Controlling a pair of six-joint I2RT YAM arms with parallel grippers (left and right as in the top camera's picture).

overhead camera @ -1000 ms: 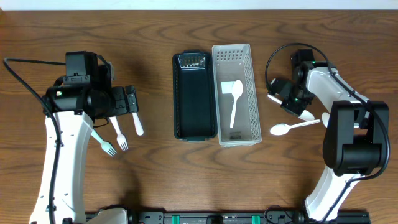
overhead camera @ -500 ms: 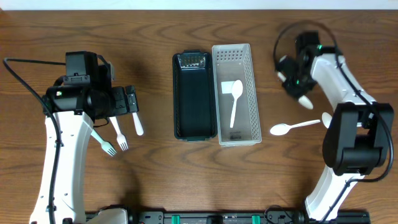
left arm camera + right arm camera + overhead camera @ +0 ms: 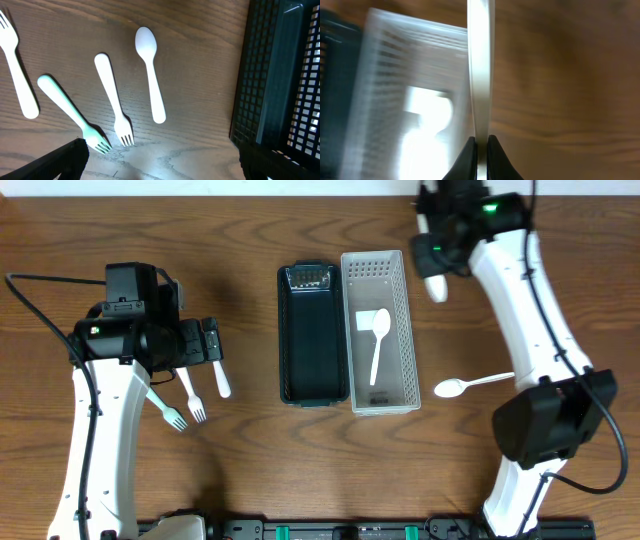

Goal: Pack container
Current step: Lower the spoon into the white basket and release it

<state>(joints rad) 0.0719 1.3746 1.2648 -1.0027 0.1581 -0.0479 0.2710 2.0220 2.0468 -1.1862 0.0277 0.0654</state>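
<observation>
My right gripper is shut on a white utensil, held above the table just right of the white slotted container, near its far end. In the right wrist view the utensil shows edge-on between the closed fingers, and the container is blurred at left. A white spoon lies in that container. A black container stands beside it. My left gripper is open and empty above a white spoon, a white fork and a mint fork.
Another white spoon lies on the table right of the white container. A further white fork lies at the left in the left wrist view. The black container's wall fills the right of that view.
My right arm has swung up and to the left with the white utensil, from beside the loose spoon to the far end of the white container. The left arm has not moved.
</observation>
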